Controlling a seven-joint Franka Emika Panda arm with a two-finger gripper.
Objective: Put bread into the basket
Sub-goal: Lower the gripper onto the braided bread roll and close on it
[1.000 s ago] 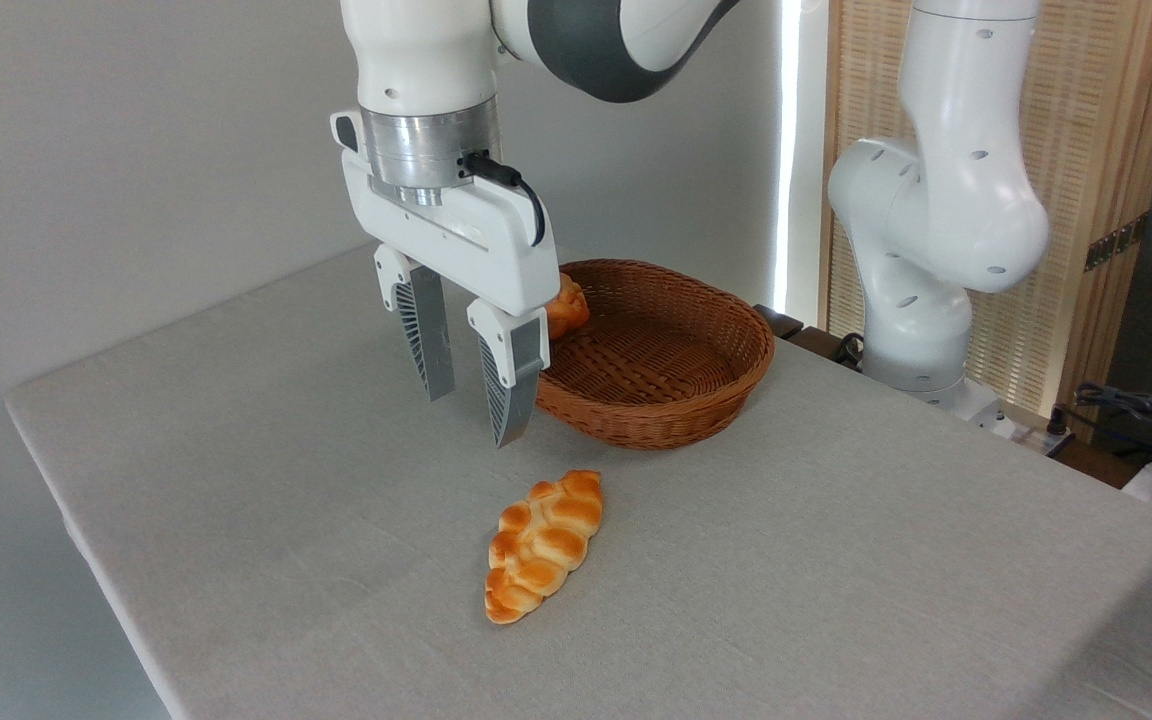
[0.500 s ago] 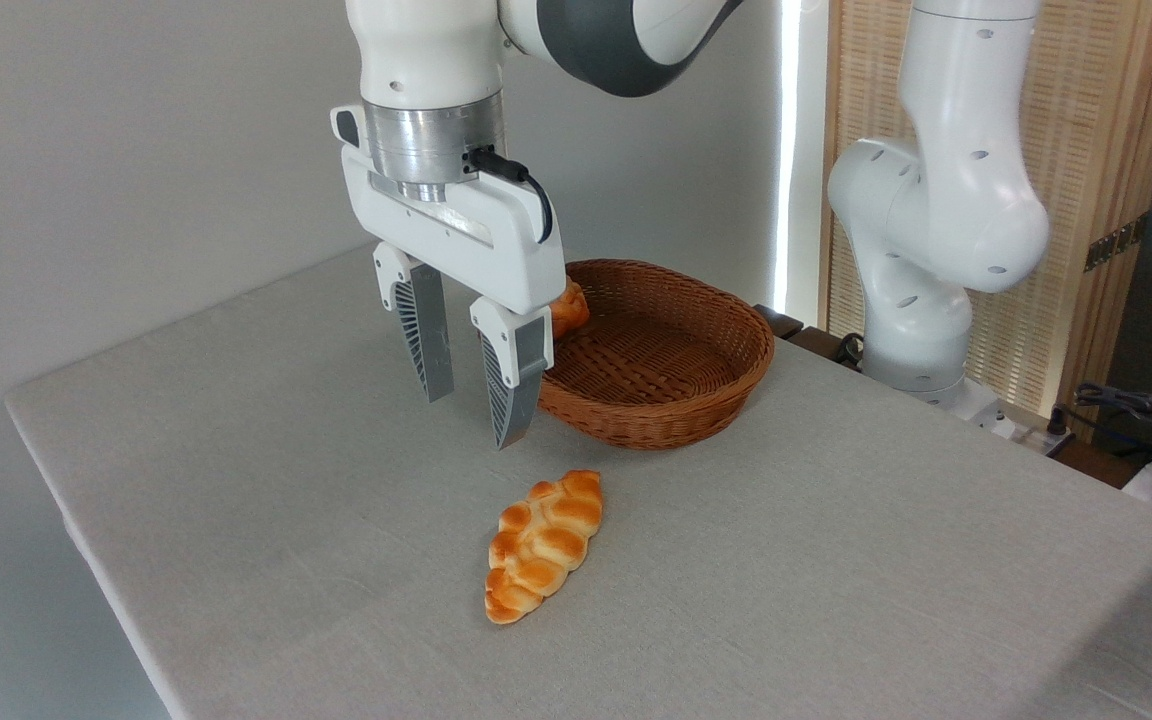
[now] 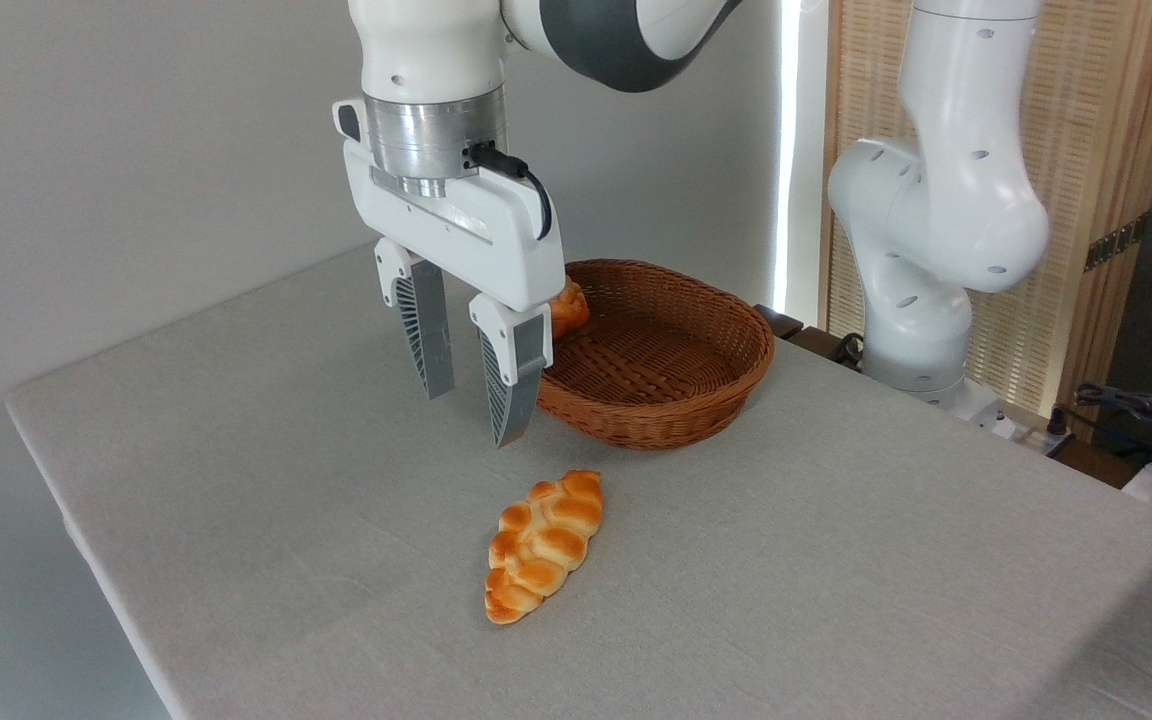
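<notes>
Grey table (image 3: 836, 560), glossy golden braided bread (image 3: 542, 545), tapered ends.

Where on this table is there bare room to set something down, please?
Bare cloth lies left of the gripper, right of the bread, and along the table edge nearest the camera. It is crowded where the open gripper hangs beside the basket and partly hides a small bun at the basket's far-left rim.

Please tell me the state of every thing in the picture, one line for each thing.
Gripper: open, empty, above the table.
Loaf: lying flat on the table, not held.
Basket: upright on the table.
Bun: at the basket's far left rim, partly hidden.
</notes>
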